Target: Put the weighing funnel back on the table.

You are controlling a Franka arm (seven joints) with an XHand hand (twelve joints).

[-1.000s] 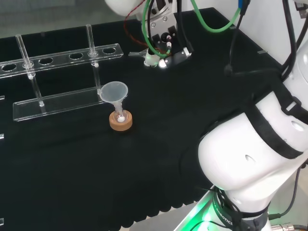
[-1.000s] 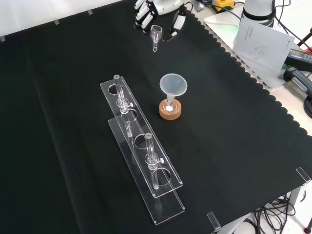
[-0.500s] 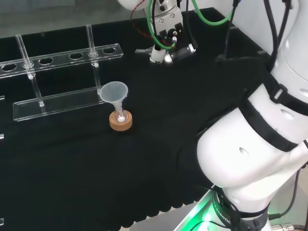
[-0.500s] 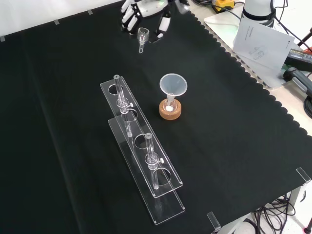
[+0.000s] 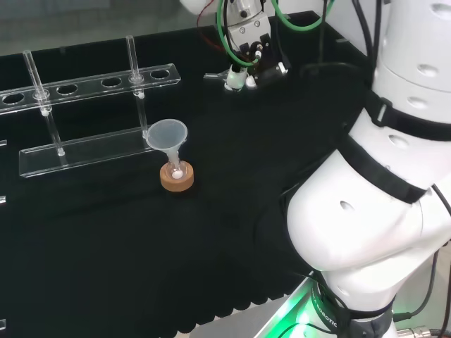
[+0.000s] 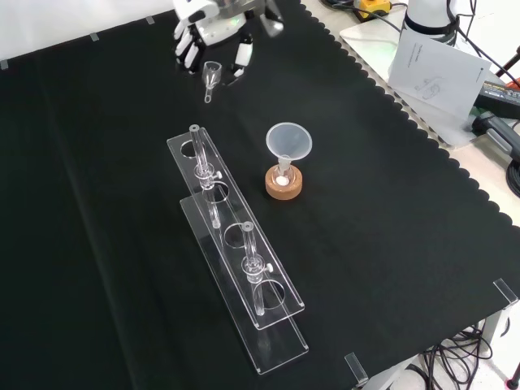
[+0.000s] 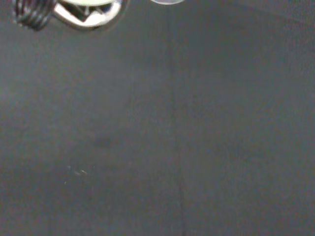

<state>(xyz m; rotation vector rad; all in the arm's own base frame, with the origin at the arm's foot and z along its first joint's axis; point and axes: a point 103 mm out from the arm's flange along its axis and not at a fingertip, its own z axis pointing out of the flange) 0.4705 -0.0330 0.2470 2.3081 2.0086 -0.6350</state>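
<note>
My black and white hand (image 6: pixel 210 28) is curled round the small clear scoop-shaped weighing funnel (image 6: pixel 211 73), stem pointing down, well above the matte black cloth (image 6: pixel 114 162) beyond the clear plastic rack (image 6: pixel 236 268). Smooth, rollable piece: lower to contact, lay it sideways, uncurl slowly.
</note>
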